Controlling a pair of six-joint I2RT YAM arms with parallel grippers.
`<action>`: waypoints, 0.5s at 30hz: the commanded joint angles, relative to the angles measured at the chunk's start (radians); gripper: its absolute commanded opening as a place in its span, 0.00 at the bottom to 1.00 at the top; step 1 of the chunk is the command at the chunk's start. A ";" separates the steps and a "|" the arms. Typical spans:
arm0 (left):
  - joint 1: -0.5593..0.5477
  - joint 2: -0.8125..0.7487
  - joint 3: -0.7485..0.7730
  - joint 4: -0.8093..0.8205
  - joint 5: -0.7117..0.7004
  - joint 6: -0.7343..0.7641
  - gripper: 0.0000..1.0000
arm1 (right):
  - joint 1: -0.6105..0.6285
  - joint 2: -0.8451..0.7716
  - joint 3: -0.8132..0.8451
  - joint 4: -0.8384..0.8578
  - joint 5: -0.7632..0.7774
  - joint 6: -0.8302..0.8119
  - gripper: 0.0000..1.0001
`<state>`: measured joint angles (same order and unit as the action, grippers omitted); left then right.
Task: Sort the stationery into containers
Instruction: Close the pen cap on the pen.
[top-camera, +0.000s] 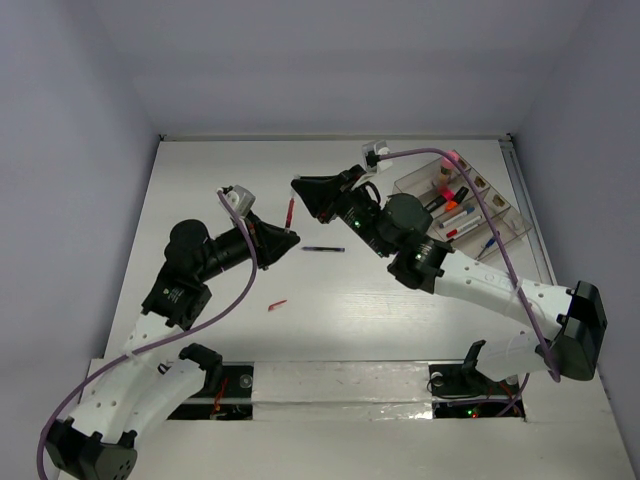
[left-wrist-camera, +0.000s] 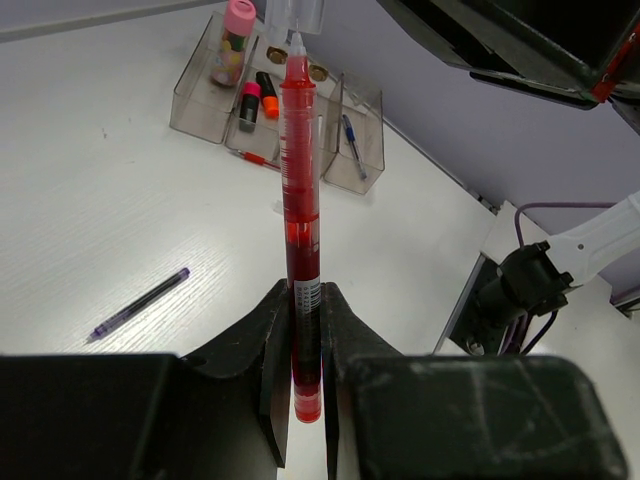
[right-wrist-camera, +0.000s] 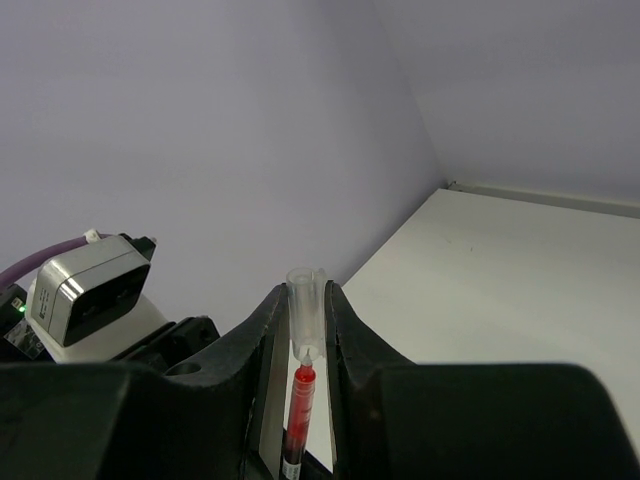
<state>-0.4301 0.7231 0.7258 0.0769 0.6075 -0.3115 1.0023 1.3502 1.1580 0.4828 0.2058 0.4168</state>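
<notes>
My left gripper (top-camera: 284, 238) is shut on the lower end of a red pen (top-camera: 290, 212) and holds it above the table, tip pointing at my right gripper (top-camera: 300, 190). In the left wrist view the red pen (left-wrist-camera: 300, 200) stands between the jaws of my left gripper (left-wrist-camera: 305, 330). My right gripper (right-wrist-camera: 303, 320) is shut on a clear pen cap (right-wrist-camera: 306, 312). The red pen's tip (right-wrist-camera: 303, 385) meets the cap's near end. The clear organiser tray (top-camera: 500, 213) at the back right holds markers, pens and a pink-capped bottle (top-camera: 453, 160).
A dark purple pen (top-camera: 323, 248) lies on the table between the arms, also in the left wrist view (left-wrist-camera: 140, 303). A small red piece (top-camera: 277, 304) lies nearer the front. A thin red pen (left-wrist-camera: 258, 159) lies in the tray (left-wrist-camera: 195, 100).
</notes>
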 joint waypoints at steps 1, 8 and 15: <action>0.004 -0.017 0.006 0.027 -0.005 0.014 0.00 | -0.004 -0.014 0.035 0.053 -0.008 0.005 0.00; 0.004 -0.025 0.007 0.029 -0.008 0.015 0.00 | -0.004 0.004 0.042 0.031 -0.026 0.019 0.00; 0.013 -0.030 0.007 0.029 -0.014 0.017 0.00 | -0.004 0.021 0.040 0.002 -0.069 0.053 0.00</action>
<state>-0.4263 0.7063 0.7258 0.0769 0.5926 -0.3084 1.0023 1.3548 1.1580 0.4789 0.1703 0.4465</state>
